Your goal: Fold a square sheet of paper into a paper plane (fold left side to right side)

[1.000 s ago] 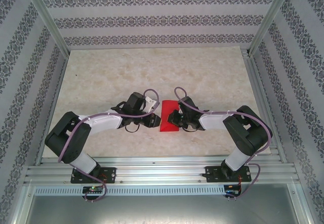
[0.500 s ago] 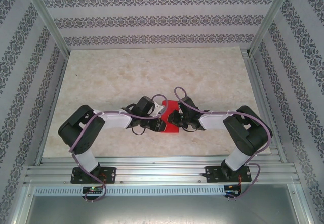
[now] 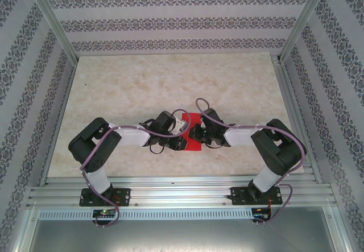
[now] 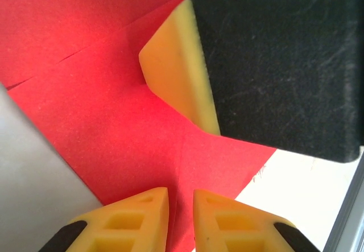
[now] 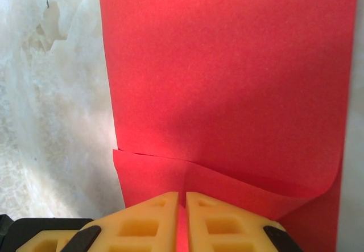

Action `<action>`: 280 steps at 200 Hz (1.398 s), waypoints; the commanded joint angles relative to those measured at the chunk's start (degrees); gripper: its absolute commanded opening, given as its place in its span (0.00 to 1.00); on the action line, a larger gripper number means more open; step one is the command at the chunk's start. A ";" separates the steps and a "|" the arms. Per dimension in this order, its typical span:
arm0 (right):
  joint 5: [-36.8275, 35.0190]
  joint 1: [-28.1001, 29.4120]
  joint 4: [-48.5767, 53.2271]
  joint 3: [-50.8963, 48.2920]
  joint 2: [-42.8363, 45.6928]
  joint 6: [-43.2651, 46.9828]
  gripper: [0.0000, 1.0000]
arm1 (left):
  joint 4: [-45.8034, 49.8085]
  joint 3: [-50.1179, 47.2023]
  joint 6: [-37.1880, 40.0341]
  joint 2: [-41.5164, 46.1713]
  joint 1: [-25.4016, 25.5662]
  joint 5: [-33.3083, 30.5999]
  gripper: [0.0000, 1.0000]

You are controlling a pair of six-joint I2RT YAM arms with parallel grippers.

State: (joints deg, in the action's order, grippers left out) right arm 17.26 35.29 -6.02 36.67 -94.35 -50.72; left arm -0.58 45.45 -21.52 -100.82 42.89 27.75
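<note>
Red square sheet of paper (image 3: 194, 145) lies beneath the right gripper (image 5: 182, 196), whose near-closed jaws I judge pinch a raised flap as anchor. Opposite it, the left gripper (image 4: 181, 194) sits narrow over a crease; whether it grips, I cannot tell.

Arms bent inward, left gripper (image 4: 181, 207) facing right gripper (image 5: 182, 207); left jaws narrowly apart, right jaws nearly together.

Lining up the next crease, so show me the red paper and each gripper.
red paper (image 5: 227, 64): right wrist view, on the flat part beyond the curled flap.
left gripper (image 4: 181, 198): left wrist view, midway between its yellow fingertips.
right gripper (image 5: 182, 198): right wrist view, midway between its yellow fingertips.
</note>
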 commanded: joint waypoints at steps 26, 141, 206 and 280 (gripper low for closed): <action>2.43 -1.37 2.39 -0.63 5.30 1.68 0.12 | 2.75 -4.65 -1.56 -1.92 3.56 -1.97 0.21; 3.24 2.46 -2.53 -3.70 0.70 -5.07 0.07 | 6.34 -3.15 -0.65 -2.59 5.56 -6.72 0.20; -3.79 -2.00 6.28 -3.75 3.09 4.71 0.07 | 6.80 -4.94 -0.41 -2.54 5.71 -7.60 0.19; -2.93 -10.98 7.92 -3.18 5.05 12.35 0.08 | 5.76 -6.51 -0.72 -1.75 6.04 -7.73 0.19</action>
State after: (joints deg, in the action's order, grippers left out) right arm 20.10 27.35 -2.42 33.74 -90.78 -42.61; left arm -5.41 42.74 -21.96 -99.85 47.35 21.69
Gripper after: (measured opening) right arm 0.077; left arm 0.189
